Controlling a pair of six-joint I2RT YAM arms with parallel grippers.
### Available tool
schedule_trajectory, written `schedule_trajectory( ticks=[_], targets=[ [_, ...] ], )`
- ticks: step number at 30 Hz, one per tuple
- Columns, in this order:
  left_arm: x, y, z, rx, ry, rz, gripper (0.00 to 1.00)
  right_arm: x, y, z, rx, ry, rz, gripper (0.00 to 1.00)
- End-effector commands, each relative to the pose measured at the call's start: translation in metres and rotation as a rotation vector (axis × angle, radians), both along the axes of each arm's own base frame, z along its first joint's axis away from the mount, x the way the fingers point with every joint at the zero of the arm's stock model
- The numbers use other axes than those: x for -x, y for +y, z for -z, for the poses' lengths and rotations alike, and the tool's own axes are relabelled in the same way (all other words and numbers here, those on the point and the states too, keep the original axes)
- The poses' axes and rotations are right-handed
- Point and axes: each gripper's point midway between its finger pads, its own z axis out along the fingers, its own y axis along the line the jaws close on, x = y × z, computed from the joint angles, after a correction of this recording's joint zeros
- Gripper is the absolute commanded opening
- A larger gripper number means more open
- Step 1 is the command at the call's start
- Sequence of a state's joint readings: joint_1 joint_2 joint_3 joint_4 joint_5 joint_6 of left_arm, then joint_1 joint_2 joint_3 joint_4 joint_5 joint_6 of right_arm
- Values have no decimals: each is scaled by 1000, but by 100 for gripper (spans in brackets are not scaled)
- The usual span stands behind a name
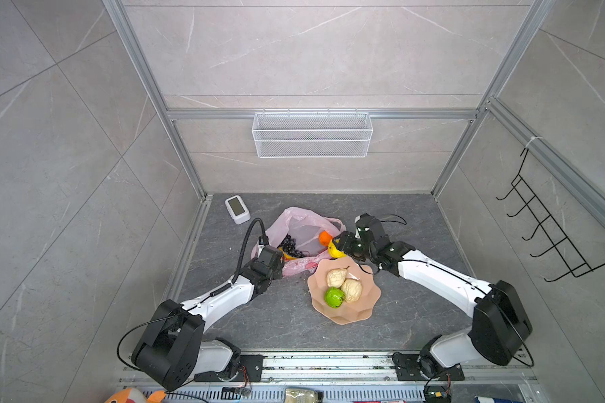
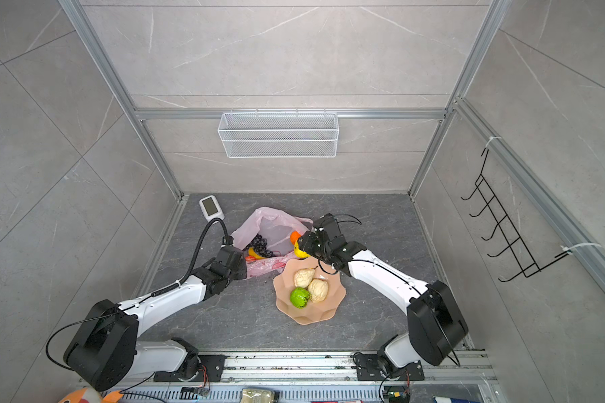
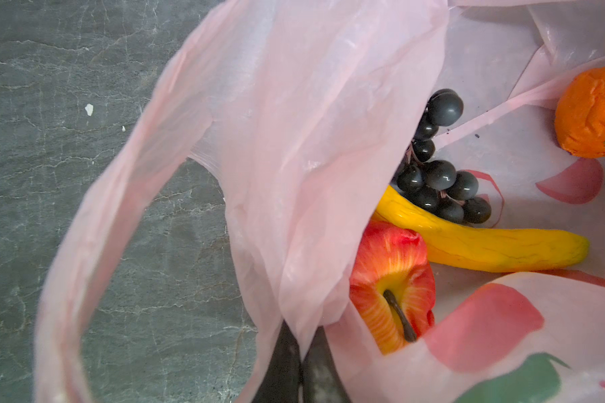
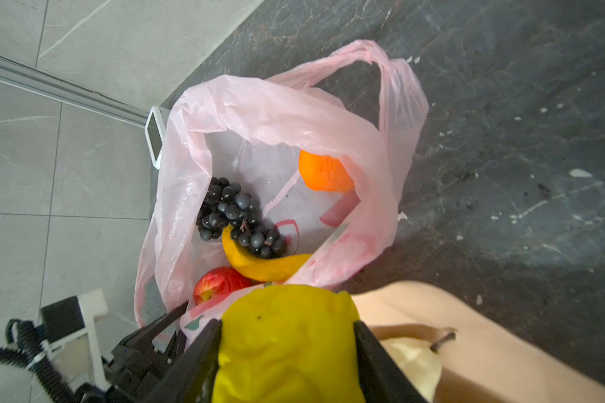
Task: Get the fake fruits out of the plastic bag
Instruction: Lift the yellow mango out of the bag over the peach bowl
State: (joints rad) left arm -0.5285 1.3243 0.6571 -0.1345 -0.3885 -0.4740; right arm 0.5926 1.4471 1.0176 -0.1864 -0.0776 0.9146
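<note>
The pink plastic bag (image 1: 303,226) (image 4: 276,115) lies open at the middle of the table. My left gripper (image 3: 301,356) is shut on its near rim beside a handle loop. Inside the bag lie dark grapes (image 4: 238,216) (image 3: 440,181), a yellow banana (image 4: 259,261) (image 3: 486,244), a red apple (image 4: 217,282) (image 3: 392,279) and an orange fruit (image 4: 323,172) (image 1: 325,238). My right gripper (image 4: 287,342) is shut on a bumpy yellow fruit (image 1: 335,250) (image 2: 300,252), held above the bag's edge next to the plate.
A peach scalloped plate (image 1: 346,317) (image 4: 468,331) in front of the bag holds two beige fruits (image 1: 336,277) (image 1: 351,289) and a green one (image 1: 334,297). A white device (image 1: 237,209) lies at the back left. A wire basket (image 1: 311,134) hangs on the back wall.
</note>
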Motion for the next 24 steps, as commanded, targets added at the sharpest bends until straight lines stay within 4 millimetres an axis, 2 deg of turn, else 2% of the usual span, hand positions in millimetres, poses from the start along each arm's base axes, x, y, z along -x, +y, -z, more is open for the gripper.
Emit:
schedule_trajectory(
  ticks=[1,5,9,19,24],
  targets=[
    [-6,-2,-13,3,-35,6,0,15,-12,4,-45,43,0,56],
    [-6,-2,-13,1,-34,6,0,27,-28,21,-78,98,2,55],
    [-6,-2,-12,-2,-34,4,0,35,-35,34,-100,137,7,55],
    [-6,-2,-11,-5,-31,2,0,42,-43,62,-141,203,54,56],
    [-6,-2,-10,-4,-30,4,0,44,-40,73,-167,226,56,57]
  ],
)
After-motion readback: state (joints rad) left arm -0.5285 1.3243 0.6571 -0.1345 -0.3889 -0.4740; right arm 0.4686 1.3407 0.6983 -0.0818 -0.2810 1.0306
